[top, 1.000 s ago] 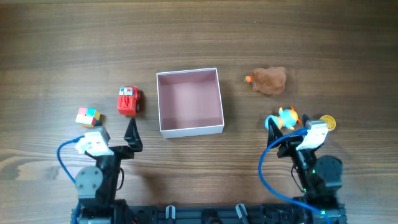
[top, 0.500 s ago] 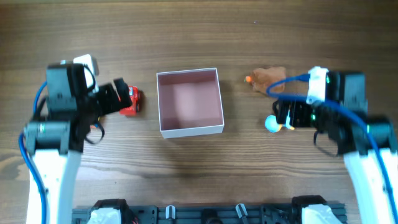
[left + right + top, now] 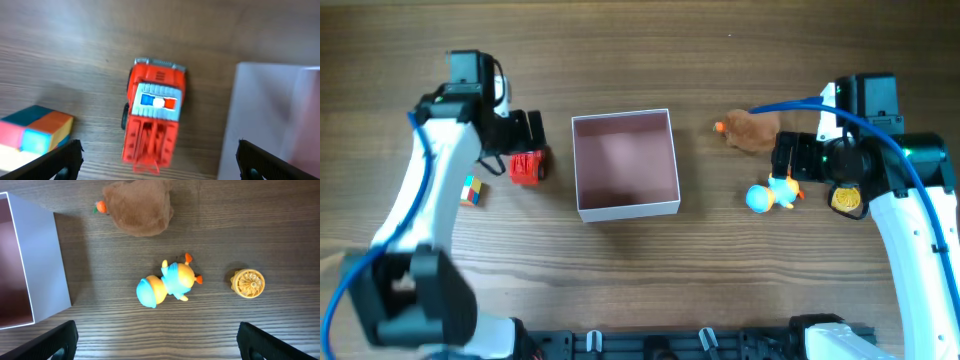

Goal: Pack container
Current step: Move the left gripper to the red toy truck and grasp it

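Two robot arms, the left arm (image 3: 415,190) and right arm (image 3: 920,235), each with smooth white shells, black motor joints, a bright blue cable (image 3: 790,105) looping alongside, and black fingertips (image 3: 57,159).

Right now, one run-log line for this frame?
stage: nothing grasped | left gripper: open, over red truck | right gripper: open, over duck toy | container: empty

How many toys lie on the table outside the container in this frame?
5. Left of the container: a red truck and a coloured cube. Right of it: a brown plush, a blue-orange figure and a yellow disc. More may be hidden.
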